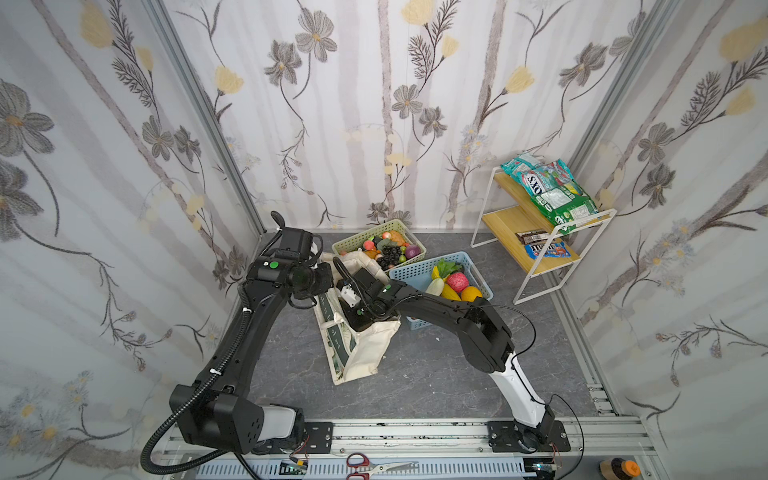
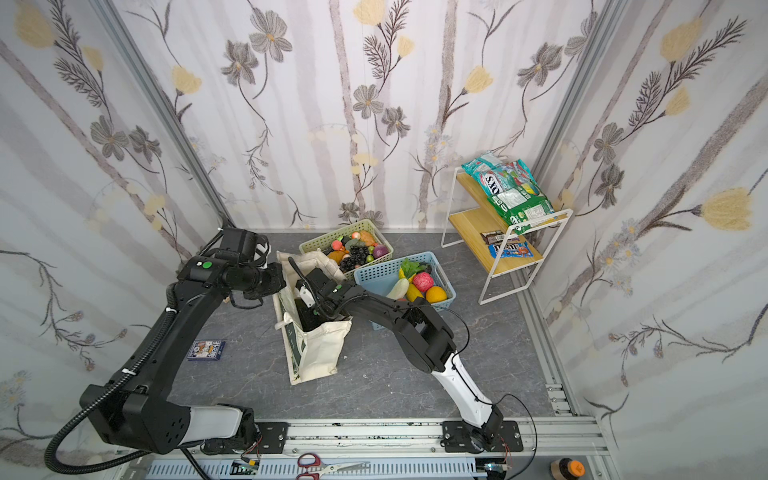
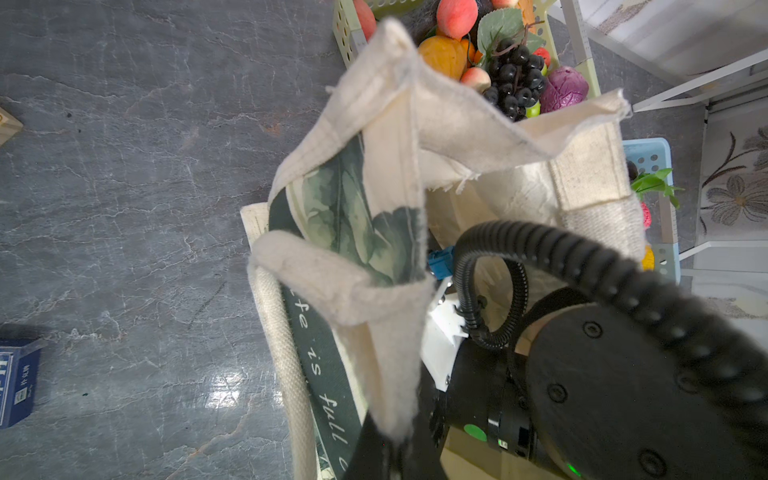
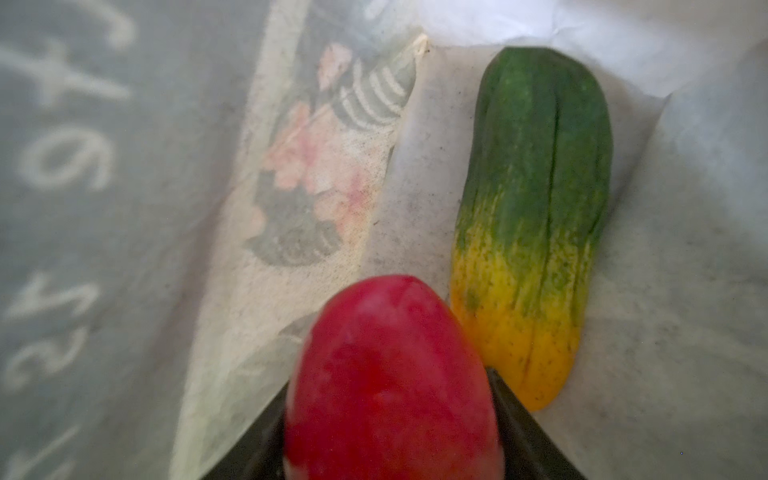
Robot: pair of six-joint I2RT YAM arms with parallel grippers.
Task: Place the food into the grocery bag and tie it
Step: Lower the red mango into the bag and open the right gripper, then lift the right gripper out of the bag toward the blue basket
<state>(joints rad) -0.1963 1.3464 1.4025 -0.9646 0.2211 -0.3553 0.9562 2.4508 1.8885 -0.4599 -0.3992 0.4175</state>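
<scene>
Two baskets of food (image 1: 390,254) stand at the back of the worktop (image 1: 436,365) in both top views, a green basket (image 1: 362,237) and a blue basket (image 1: 415,270). The bag (image 1: 368,353) stands upright just in front of them. The left claw (image 2: 279,277) meets the bag's rim at a far corner, its tips hidden under its own wrist. The right claw (image 2: 309,318) reaches down into the bag's mouth, so its tips and load are lost inside. A blue box (image 2: 206,350) lies left of the bag, seen in a top view where the left arm does not cover it. In the left wrist view the left claw is pinched tight on a cream flap of the bag's rim, with only its dark tips showing. The right arm's wrist and cable block the bag's inside, and the box is cut off at the edge. In the right wrist view, inside the bag, the right claw holds a red fruit (image 4: 390,365) between its dark fingers (image 4: 519,419), blurred and cut off. A green-yellow fruit (image 4: 536,199) lies on the bag's floor just beside it; whether they touch I cannot tell.
</scene>
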